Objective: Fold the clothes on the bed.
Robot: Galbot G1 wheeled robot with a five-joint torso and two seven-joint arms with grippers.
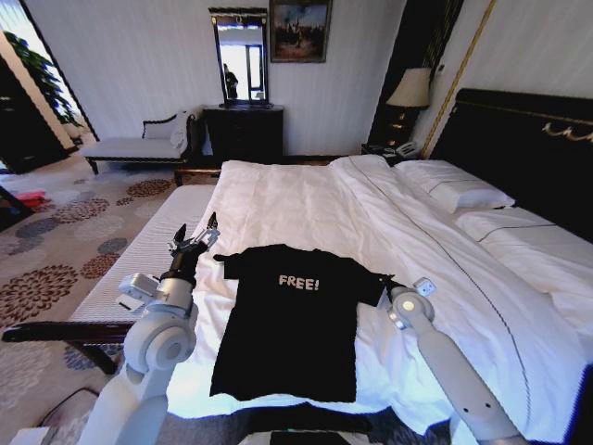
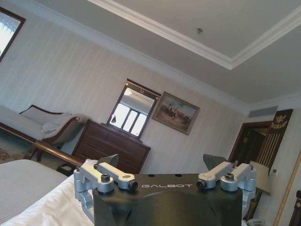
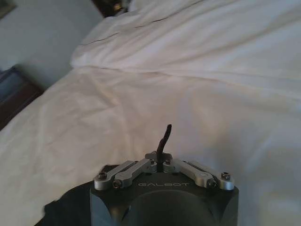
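Left gripper [image 1: 196,233]: raised just off the T-shirt's left sleeve, fingers spread apart and released, nothing between them; in the left wrist view [image 2: 162,162] the 2 fingers stand wide, aimed at the far wall.
T-shirt [image 1: 287,320]: 1 black short-sleeved shirt, laid flat and front-up on the near part of the bed, white "FREE!" lettering on the chest, hem toward the robot, collar toward the far side.
Right gripper [image 1: 387,280]: at the shirt's right sleeve; in the right wrist view [image 3: 161,157] the fingers are clenched together on a thin fold of black cloth sticking up between them.
Bed [image 1: 306,199]: white duvet, 2 white pillows [image 1: 454,190] against the dark headboard [image 1: 528,139] on the right.
Containers: dark dresser [image 1: 243,132] at the far wall, drawers closed, contents hidden.
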